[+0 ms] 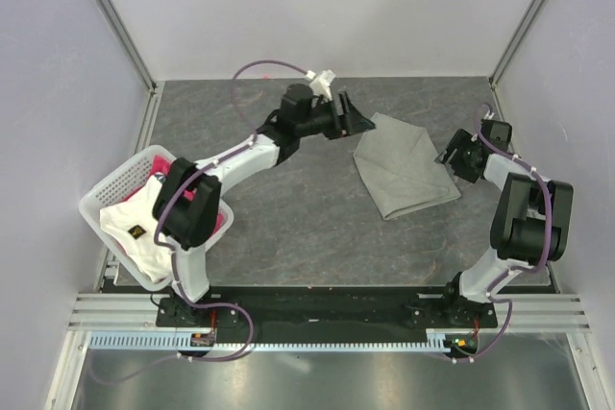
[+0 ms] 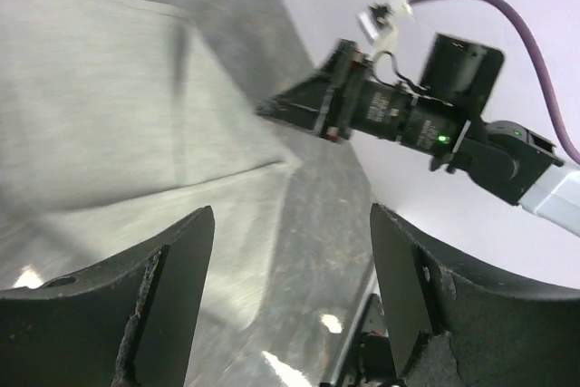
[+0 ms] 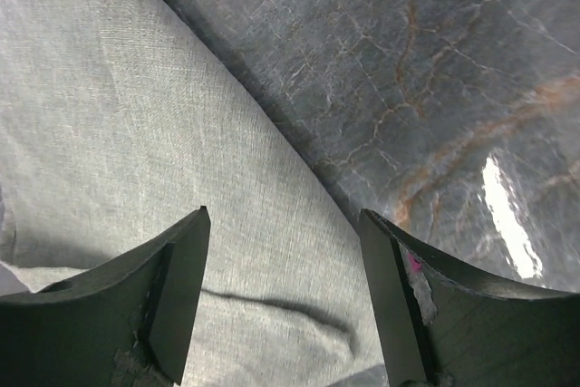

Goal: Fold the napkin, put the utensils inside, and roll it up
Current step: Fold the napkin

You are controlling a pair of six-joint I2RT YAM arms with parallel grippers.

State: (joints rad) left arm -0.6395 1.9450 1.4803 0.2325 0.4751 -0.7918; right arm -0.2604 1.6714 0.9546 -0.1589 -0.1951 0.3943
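Note:
The grey-green napkin [image 1: 404,168] lies folded on the dark marbled table, right of centre. My left gripper [image 1: 357,119] hovers at the napkin's far left corner, open and empty; in its wrist view [image 2: 292,260] the napkin [image 2: 100,106] fills the left half. My right gripper [image 1: 450,156] is open and empty at the napkin's right edge; in its wrist view [image 3: 285,265] the napkin [image 3: 136,151] lies under and between its fingers. No utensils show in any view.
A white basket [image 1: 101,201] at the left table edge holds a pink cloth [image 1: 154,162] and a white cloth [image 1: 130,223]. The right arm's wrist [image 2: 399,106] shows in the left wrist view. White walls enclose the table.

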